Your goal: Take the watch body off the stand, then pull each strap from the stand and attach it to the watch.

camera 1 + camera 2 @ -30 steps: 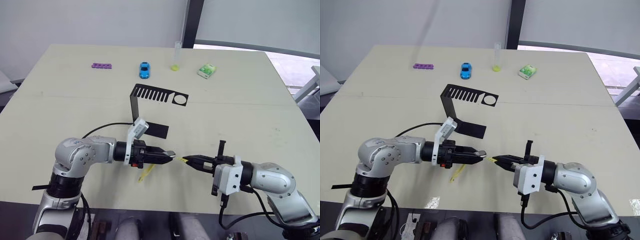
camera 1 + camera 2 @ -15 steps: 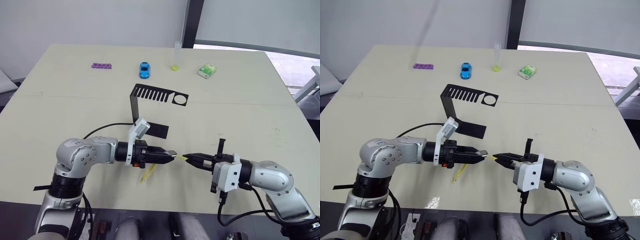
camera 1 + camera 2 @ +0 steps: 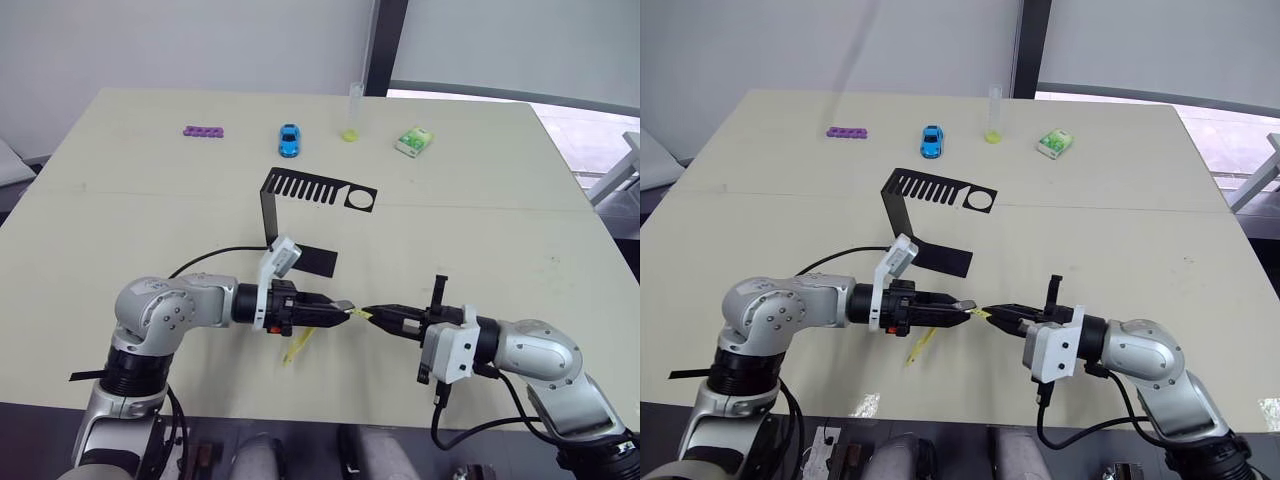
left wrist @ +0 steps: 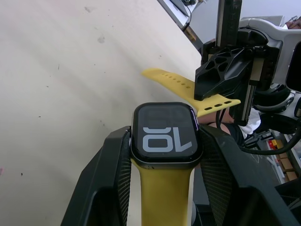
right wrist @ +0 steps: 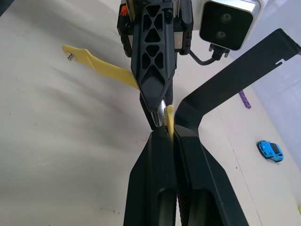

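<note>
The table (image 3: 480, 230) is a pale, wide surface with a seam running left to right across it; behind it stand a light wall and a dark vertical post. The stand (image 3: 300, 215) sits near the middle, its slotted top plate with a round hole reaching right, its base toward the near side.

Both arms meet over the near part of the table. The left gripper (image 3: 340, 312) is clamped on the watch body (image 4: 165, 134), 1 finger on each side of the case, the screen with its light digits facing the wrist camera. 1 yellow strap (image 4: 160, 195) is already joined to the case and hangs down to the table under the gripper (image 3: 296, 346). The right gripper (image 3: 375, 314) is pinched tight on the second strap (image 4: 188, 88), holding it by its edge, its tip just at the free side of the watch body; whether they touch cannot be told.

Along the far edge lie a purple bar (image 3: 203, 131), a blue toy car (image 3: 289, 139), a clear tube (image 3: 352, 112) with yellow at its bottom and a green-white packet (image 3: 413, 142).
</note>
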Controlling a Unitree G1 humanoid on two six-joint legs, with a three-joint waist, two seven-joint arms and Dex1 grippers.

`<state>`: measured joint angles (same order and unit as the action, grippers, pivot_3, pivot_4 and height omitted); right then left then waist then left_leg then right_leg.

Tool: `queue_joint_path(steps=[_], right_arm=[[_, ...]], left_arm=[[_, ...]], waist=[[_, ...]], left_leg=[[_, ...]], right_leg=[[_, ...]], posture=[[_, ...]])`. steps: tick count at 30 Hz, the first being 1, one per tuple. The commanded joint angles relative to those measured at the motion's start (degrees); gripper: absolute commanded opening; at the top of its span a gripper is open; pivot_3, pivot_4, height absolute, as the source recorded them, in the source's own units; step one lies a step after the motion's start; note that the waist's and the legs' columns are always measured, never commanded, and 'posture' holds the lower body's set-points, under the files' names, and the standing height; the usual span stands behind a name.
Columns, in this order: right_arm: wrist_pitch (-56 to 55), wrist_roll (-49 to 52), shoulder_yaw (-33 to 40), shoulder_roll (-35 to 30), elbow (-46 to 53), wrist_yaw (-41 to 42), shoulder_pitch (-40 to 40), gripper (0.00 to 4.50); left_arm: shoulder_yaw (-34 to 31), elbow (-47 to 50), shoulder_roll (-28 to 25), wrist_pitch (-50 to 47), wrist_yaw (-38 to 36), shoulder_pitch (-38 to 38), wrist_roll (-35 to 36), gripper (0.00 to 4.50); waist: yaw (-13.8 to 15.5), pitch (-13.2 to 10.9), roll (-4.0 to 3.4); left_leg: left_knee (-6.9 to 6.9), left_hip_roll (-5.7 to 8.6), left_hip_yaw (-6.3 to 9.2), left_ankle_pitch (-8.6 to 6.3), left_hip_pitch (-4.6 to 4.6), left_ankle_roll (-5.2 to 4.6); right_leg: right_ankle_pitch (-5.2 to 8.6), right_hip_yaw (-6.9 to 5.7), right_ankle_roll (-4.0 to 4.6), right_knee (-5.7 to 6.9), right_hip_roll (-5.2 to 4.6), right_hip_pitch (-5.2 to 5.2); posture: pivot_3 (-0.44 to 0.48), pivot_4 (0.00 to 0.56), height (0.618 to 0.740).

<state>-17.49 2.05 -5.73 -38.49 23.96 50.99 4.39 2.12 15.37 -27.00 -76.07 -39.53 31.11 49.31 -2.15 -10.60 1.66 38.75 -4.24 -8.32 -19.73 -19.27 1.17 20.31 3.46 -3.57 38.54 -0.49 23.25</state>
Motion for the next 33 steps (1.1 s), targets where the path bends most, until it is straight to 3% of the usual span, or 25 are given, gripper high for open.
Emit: queue_joint_path(steps=[1,13,33], right_arm=[[-0.97,0.44,0.15,-0.06,0.20,-0.88,0.17,0.00],[-3.83,0.13,2.68,-1.90,-2.41,-1.58,-1.42,0.00],[-4.54,0.30,1.00,-0.90,-2.66,-1.90,0.18,0.00]], left_arm=[[-1.66,1.29,0.64,0.71,-0.11,0.23,1.81,1.60],[-1.98,1.21,0.14,0.62,0.26,-0.18,1.21,1.60],[-1.23,1.14,0.34,0.99,0.76,-0.68,0.58,1.60]], waist=[[0.01,0.00,0.00],[-0.03,0.00,0.00],[-0.15,0.00,0.00]], left_leg=[[0.00,0.00,0.00,0.00,0.00,0.00],[0.00,0.00,0.00,0.00,0.00,0.00],[0.00,0.00,0.00,0.00,0.00,0.00]], right_leg=[[0.00,0.00,0.00,0.00,0.00,0.00],[0.00,0.00,0.00,0.00,0.00,0.00],[0.00,0.00,0.00,0.00,0.00,0.00]], posture=[[0.000,0.150,0.740],[0.000,0.150,0.740],[0.000,0.150,0.740]])
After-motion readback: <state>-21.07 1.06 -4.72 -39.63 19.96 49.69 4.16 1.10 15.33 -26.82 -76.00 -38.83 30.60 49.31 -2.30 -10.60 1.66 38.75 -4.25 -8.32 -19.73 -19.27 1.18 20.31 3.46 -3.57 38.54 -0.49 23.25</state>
